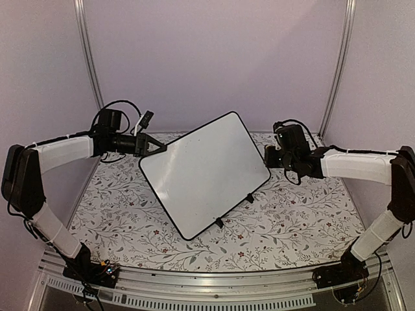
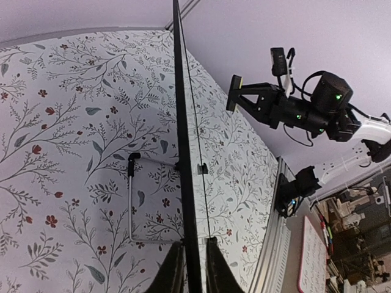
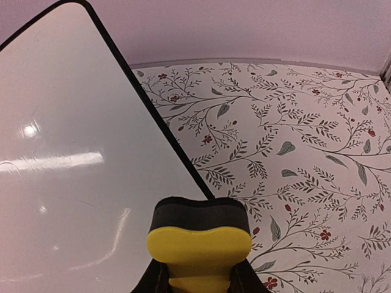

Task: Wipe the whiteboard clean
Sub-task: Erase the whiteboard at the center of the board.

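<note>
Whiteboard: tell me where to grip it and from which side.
The whiteboard is a flat, tilted panel, too wide to span. It is probably best gripped on its thin black-framed edge facing the left arm, approached edge-on, with one finger on the face and one behind. The left tool straddles that edge now.

Glossy, smooth whiteboard (image 3: 73, 152); eraser (image 3: 199, 244) yellow plastic, dark foam; matt tablecloth (image 3: 305, 152).

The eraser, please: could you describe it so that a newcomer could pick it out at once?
Start at the large whiteboard tilted up in the middle of the floral table. Just off its right edge, the right claw holds the eraser. Its bright yellow body with a black foam pad sets it apart: nothing else nearby is yellow.
</note>
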Controlling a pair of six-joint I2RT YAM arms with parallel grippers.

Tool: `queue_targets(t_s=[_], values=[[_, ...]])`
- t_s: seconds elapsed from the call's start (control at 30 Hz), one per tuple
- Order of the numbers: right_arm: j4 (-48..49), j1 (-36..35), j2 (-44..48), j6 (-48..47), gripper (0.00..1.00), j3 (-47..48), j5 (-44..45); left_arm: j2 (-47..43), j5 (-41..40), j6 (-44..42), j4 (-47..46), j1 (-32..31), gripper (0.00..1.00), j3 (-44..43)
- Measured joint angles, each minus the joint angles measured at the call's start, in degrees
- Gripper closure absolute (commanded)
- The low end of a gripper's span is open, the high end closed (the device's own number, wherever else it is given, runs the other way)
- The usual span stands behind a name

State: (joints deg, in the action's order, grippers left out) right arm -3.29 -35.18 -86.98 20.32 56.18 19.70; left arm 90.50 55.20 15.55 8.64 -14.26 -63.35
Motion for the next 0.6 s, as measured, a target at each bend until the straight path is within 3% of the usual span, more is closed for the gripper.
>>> queue_targets(t_s=[0.07,0.3,0.6], values=[[0.3,0.0,-3.7,0.0,1.00,2.4,-0.3,0.0,0.1,0.0,-0.1,0.0,1.00,0.0],[0.8,0.0,-14.3,-0.1,1.00,8.9,-2.2,0.0,-0.1,0.7,0.1,0.0,1.00,0.0],[0.9,0.0,-15.6,0.3,1.00,9.1,-2.1,0.0,-0.7,1.7,0.2,0.0,1.00,0.0]])
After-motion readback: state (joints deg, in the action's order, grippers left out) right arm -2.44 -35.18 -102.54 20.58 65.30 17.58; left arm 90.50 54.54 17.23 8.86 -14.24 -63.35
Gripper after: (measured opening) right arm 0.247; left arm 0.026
